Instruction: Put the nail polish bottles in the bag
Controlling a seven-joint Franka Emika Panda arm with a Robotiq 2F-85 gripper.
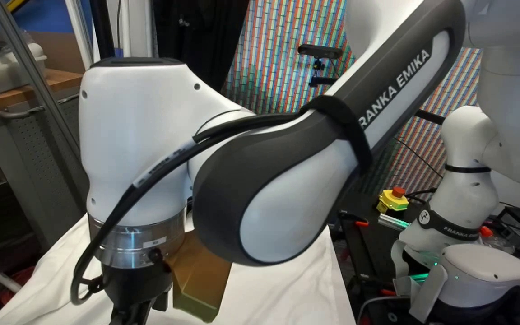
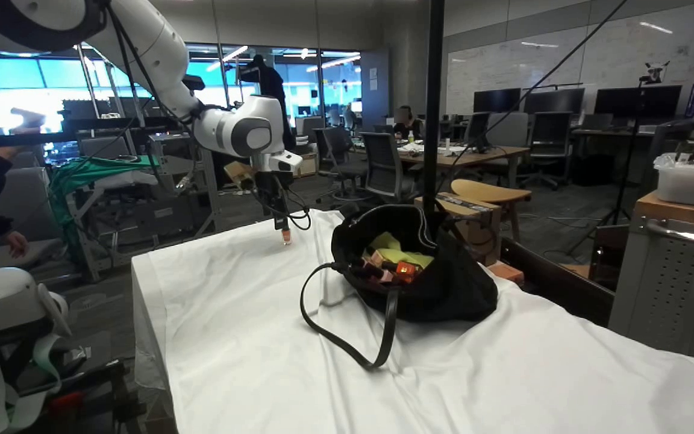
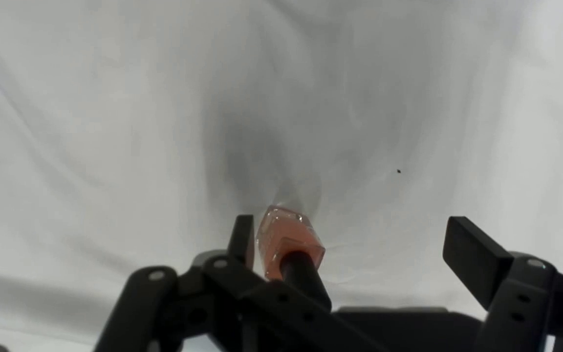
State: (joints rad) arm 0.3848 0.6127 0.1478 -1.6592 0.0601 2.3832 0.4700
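White tablecloth lies softly wrinkled. My gripper, jaws spread wide, holds nothing; between the jaws one coral nail polish bottle stands upright. Several other bottles already lie in the black fabric bag, nearer, at right; I believe only this one remains.

Bottles inside the bag seem too small to count.

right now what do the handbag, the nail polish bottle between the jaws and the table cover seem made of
Handbag: likely matte black fabric, as it slouches in soft folds. Nail polish bottle: probably glossy glass, perhaps clear plastic; glints on transparent edges. Table cover: dull white cloth, judging by its creases.
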